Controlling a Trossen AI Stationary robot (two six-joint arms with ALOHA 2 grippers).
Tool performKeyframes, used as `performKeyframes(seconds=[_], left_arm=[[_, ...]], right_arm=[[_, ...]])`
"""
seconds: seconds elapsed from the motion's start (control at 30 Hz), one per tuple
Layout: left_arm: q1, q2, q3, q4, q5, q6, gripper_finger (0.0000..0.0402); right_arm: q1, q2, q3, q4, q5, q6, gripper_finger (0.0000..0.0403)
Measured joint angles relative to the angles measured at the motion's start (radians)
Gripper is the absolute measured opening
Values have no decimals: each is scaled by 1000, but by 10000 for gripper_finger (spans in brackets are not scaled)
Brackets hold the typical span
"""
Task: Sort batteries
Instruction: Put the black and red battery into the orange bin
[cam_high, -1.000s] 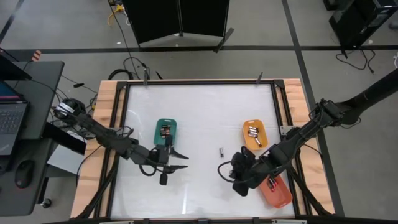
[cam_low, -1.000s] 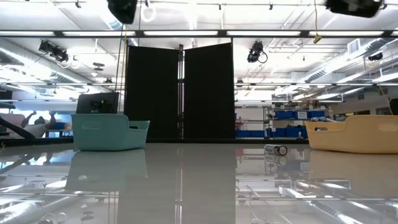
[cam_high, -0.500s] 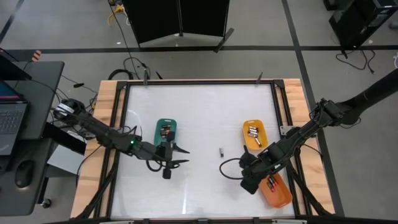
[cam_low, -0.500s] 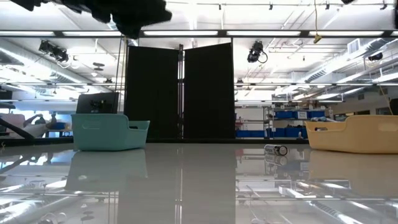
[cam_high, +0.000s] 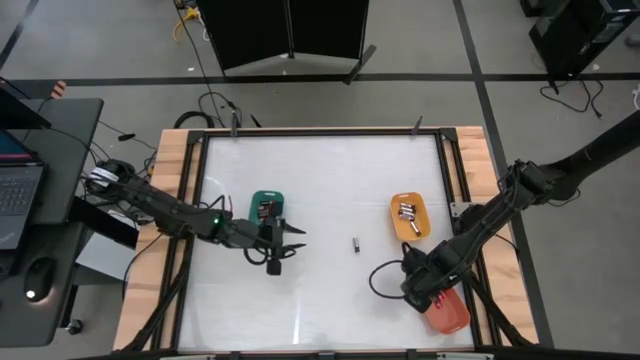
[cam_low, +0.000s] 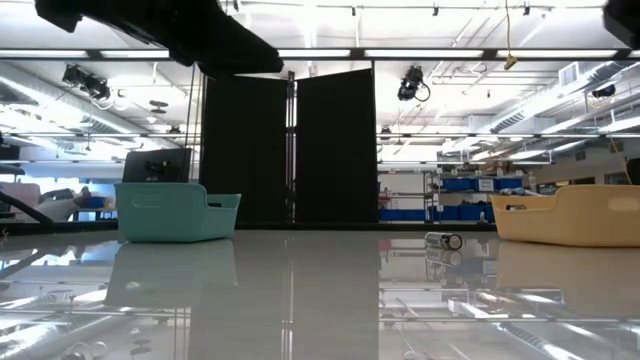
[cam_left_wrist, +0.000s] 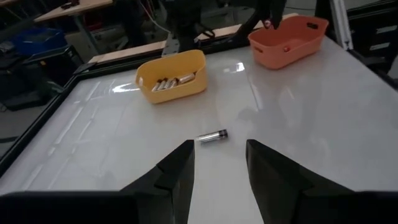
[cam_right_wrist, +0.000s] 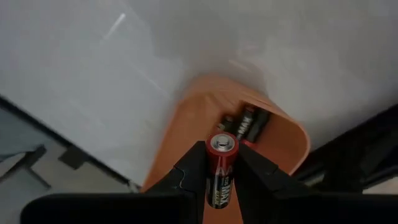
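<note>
Above the red tray, the right gripper pinches a AA battery by its hard, slippery sides. The left gripper hangs open.

A glossy white table with a black frame and pale wooden side rails sits on a grey floor crossed by dark lines, cables trailing along it. Beyond the far edge stands a black folding screen, and off to one side a dark desk carries a laptop and a mouse. Behind it all, long ceiling strip lights glow over a wide workshop with blue bins on shelving.
</note>
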Motion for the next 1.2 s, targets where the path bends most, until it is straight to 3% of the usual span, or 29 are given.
performKeyframes(seconds=[0.5,0.8,1.2], left_arm=[[12,0,0,-11,0,-7,152],[12,0,0,-11,0,-16,152],[12,0,0,-12,0,-30,152]], right_arm=[[158,0,-223,353,1,301,73],[224,0,-277,366,15,413,73],[233,0,-301,366,70,425,73]])
